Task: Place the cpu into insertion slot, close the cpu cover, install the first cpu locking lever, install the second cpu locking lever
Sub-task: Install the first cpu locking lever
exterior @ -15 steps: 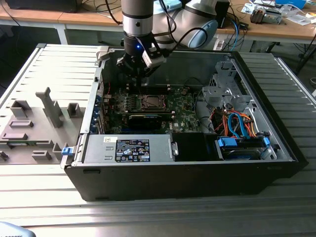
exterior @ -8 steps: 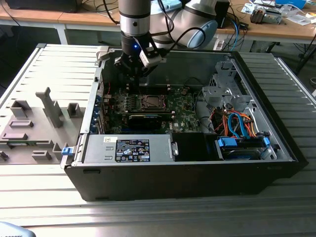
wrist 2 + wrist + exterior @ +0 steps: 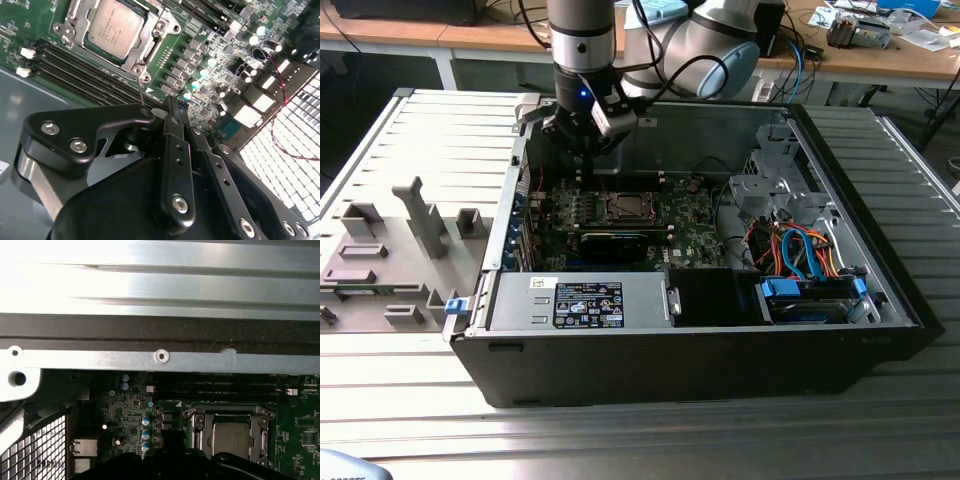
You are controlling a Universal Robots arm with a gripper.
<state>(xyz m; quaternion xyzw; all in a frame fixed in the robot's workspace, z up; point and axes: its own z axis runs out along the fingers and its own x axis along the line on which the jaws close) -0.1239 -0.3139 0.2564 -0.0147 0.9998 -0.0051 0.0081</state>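
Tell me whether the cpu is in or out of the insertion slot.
In. The cpu lies flat inside the insertion slot, with the cpu cover framing it.

Even overhead light; glare whitens the case wall point(image 3: 160, 270) in the first wrist view.

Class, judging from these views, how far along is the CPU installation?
Done: the cpu sits seated with the cpu cover down around it. In hand: the gripper hovers just beside it, close to a thin locking lever that appears to stand unlatched. Left: apparently that lever; the other lever's state I cannot tell.
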